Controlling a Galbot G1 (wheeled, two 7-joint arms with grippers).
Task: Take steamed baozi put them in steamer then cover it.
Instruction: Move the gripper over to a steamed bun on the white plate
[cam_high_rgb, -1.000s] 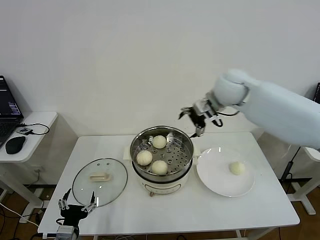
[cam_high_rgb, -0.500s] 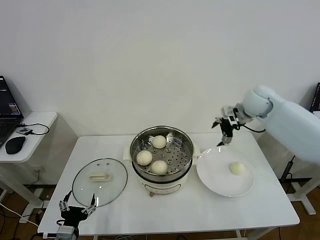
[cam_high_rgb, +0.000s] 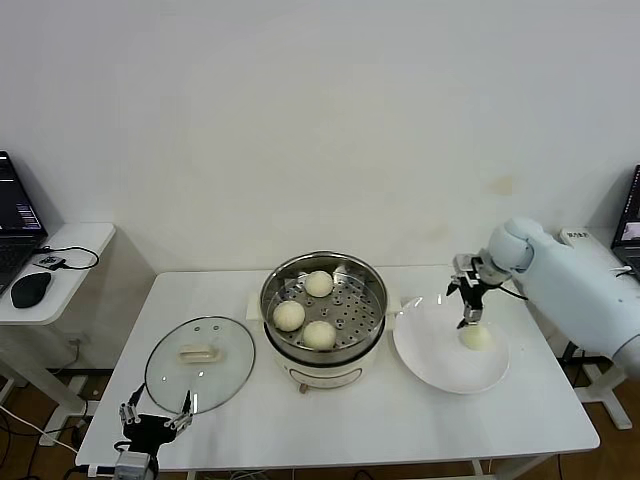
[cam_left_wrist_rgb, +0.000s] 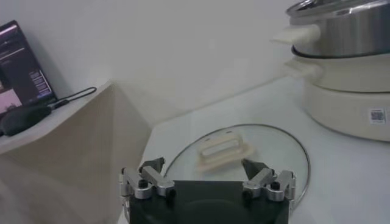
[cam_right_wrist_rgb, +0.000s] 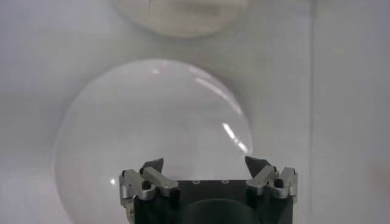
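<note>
The right tool (cam_high_rgb: 470, 303) hangs over the white plate (cam_high_rgb: 430, 360), fingers spread wide and holding nothing, just above the one bun (cam_high_rgb: 477, 337) lying on the plate's far right part. In the right wrist view the spread fingers (cam_right_wrist_rgb: 152, 173) frame the plate (cam_right_wrist_rgb: 122, 146) below, with a pale round shape past its rim that cannot be identified. Just left of the plate stands the steamer (cam_high_rgb: 325, 300), a shiny steel pot on a white base, uncovered, with three buns (cam_high_rgb: 318, 284) on its holed tray. Further left the glass lid (cam_high_rgb: 200, 362) lies flat on the worktop (cam_high_rgb: 330, 420). The left tool (cam_high_rgb: 152, 415) sits low at the worktop's near left edge, wide and empty, the lid (cam_left_wrist_rgb: 234, 152) just beyond it. A side desk (cam_high_rgb: 50, 260) with a mouse (cam_high_rgb: 30, 289) stands off to the left.
</note>
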